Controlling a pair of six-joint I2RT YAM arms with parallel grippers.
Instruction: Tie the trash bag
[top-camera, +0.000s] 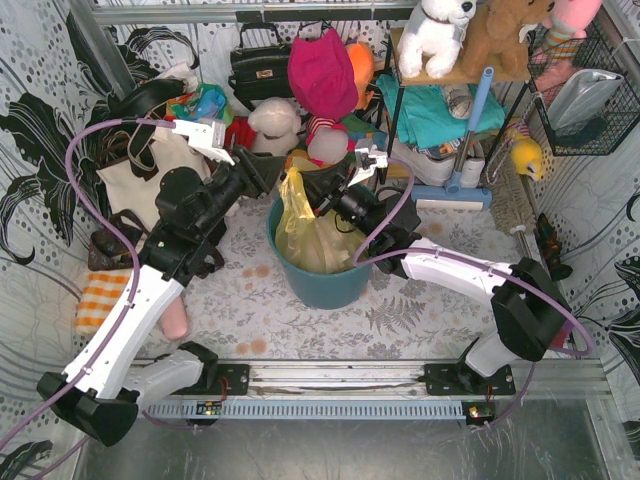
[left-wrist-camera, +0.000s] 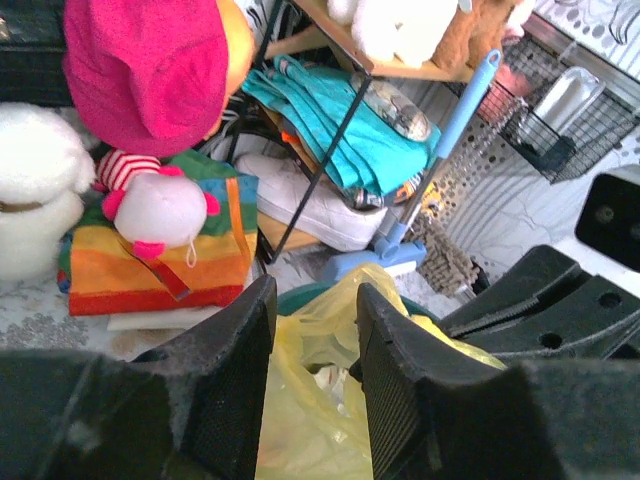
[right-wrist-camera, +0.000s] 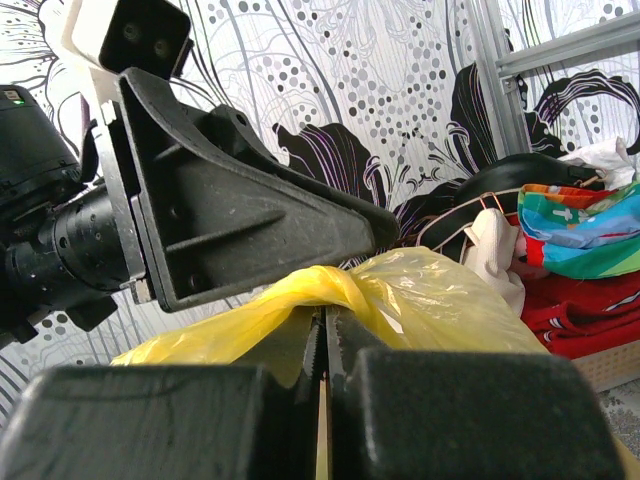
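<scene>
The trash bag, thin yellow plastic, sits inside the teal bin at mid-table, with white paper showing through it. My right gripper is shut on a thin fold of the bag, and a twisted yellow strip runs across its tips. From above, that right gripper hovers over the bin's back rim. My left gripper is open just above the bag's top, its fingers either side of loose yellow plastic. One left finger hangs right over the twisted strip.
A cream tote stands at the back left and a black handbag hangs behind. A pink hat, plush toys and a metal shelf rack crowd the back. A wire basket hangs right.
</scene>
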